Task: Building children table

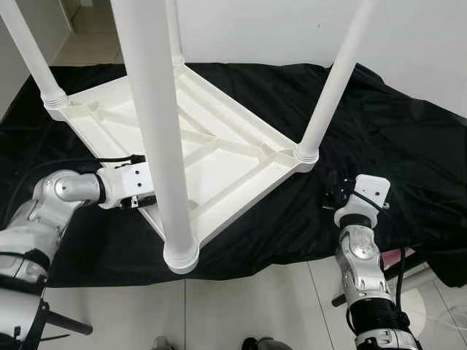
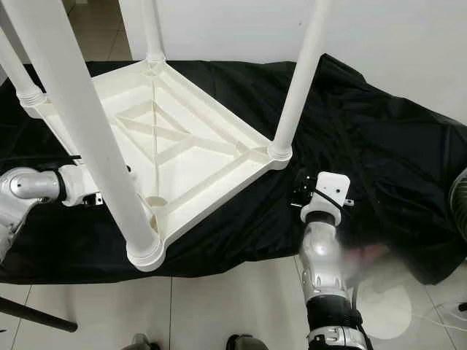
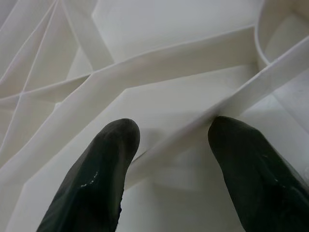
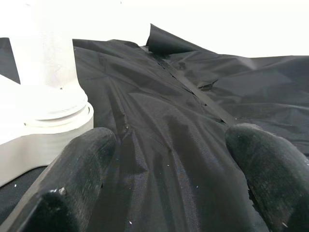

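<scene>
The white children's table (image 1: 219,157) lies upside down on a black cloth (image 1: 379,131), all four legs (image 1: 157,131) standing up in their corner sockets; the left gripper (image 3: 169,159), jaws open, straddles an underside rib (image 3: 193,133) at the near edge; the right gripper (image 4: 169,179), jaws open and empty, rests on the cloth beside one corner; probably each leg wants checking for firm seating before turning the table over.
</scene>
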You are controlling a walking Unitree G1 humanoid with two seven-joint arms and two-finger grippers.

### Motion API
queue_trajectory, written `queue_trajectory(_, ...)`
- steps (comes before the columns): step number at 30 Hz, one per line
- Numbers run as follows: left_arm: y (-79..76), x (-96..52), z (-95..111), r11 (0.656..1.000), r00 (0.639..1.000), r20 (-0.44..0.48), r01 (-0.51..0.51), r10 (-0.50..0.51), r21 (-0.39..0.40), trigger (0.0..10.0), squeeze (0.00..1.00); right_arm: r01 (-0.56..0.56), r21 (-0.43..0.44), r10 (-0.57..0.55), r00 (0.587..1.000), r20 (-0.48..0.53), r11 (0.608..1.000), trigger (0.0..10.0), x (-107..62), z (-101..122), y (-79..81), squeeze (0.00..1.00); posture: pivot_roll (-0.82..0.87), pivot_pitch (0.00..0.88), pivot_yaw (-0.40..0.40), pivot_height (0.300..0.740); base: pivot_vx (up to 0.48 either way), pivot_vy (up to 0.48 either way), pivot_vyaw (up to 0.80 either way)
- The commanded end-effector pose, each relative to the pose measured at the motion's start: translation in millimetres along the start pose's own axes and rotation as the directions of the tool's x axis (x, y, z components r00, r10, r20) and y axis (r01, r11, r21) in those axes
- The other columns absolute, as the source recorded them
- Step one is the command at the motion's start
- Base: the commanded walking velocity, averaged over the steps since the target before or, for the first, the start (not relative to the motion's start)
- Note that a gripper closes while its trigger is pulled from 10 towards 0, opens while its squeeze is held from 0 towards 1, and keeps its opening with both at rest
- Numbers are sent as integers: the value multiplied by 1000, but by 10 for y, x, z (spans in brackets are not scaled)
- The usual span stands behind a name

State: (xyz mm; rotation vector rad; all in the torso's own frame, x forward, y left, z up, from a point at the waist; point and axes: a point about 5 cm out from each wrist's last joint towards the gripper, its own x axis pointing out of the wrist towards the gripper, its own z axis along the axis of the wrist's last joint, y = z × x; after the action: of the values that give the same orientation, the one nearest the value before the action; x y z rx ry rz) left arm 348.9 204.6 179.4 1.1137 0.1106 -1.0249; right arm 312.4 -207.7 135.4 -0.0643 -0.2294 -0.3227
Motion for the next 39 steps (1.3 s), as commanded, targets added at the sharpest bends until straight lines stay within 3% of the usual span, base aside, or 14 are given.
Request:
queue_trajectory(1,-136,62,-81,997,996,-44,79,-79,-1,10000,0,4,-14,-4,1000,-1,1000,10000,7,7,-21,0,-27,119,-10,740,0,0,0)
queue_trajectory(3,-121,87,-89,992,991,-67,121,-118,36,10000,0,3,-19,-3,1000,1,1000,10000,10,14,-31,0,-35,126,-1,740,0,0,0)
queue_trajectory(18,-139,124,-132,967,965,-124,241,-231,76,10000,0,12,-37,-13,1000,-7,999,10000,-61,-10,-81,0,-47,161,21,740,0,0,0)
queue_trajectory(19,-154,118,-140,955,952,-129,288,-278,71,4039,0,14,-40,-14,1000,-9,999,10000,-69,-13,-87,0,-47,170,24,740,0,0,0)
queue_trajectory(20,-166,112,-146,945,941,-131,321,-311,66,3020,0,15,-41,-16,1000,-10,999,10000,-74,-16,-91,0,-47,170,24,740,0,0,0)
queue_trajectory(23,-176,107,-157,936,930,-136,349,-340,46,3020,0,16,-43,-17,1000,-11,999,10000,-79,-18,-94,0,-48,171,26,740,0,0,0)
queue_trajectory(24,-190,104,-163,926,919,-135,377,-370,28,0,12,18,-44,-18,1000,-12,999,10000,-83,-19,-98,0,-48,173,28,740,0,0,0)
queue_trajectory(39,-174,150,-133,911,906,-124,411,-405,26,0,0,25,-47,-26,999,-24,999,10000,-118,-35,-100,0,-52,181,35,740,0,0,0)
